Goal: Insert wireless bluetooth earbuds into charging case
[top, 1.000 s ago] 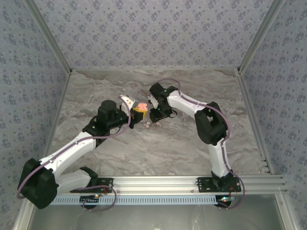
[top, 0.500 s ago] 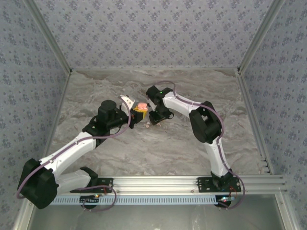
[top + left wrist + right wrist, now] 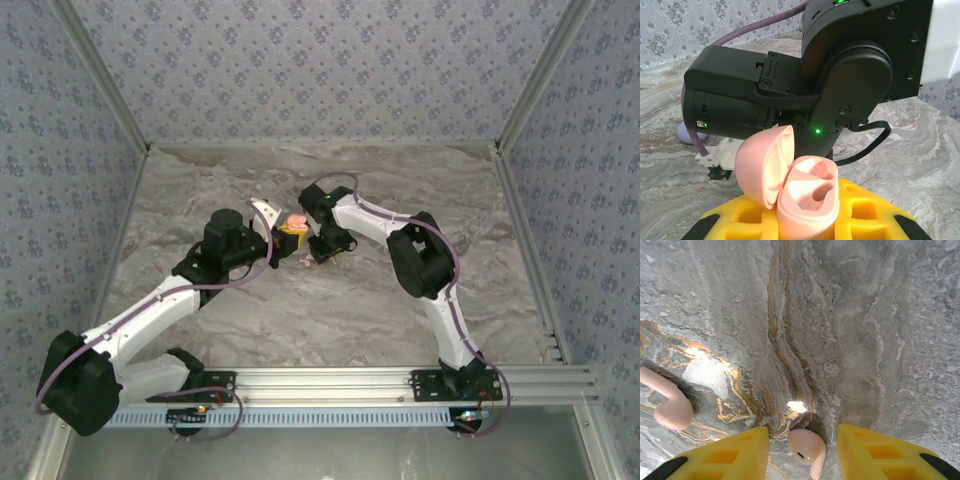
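While the left gripper [image 3: 291,231] clamps the open pink case [image 3: 807,192], the right gripper [image 3: 804,436], half open and seemingly empty, should straddle the earbud [image 3: 805,445] at bottom centre evenly before closing.

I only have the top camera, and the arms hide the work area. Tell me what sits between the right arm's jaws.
Observer: One pink earbud lies on the marble table between the open right jaws, with a gap on each side.
Operator: Report the other earbud.
Observer: A second pink earbud lies on the table outside those jaws, toward the left edge of the right wrist picture.
Operator: Now check the case.
Observer: The left jaws grip the pink charging case. Its lid is flipped open and both sockets look empty.
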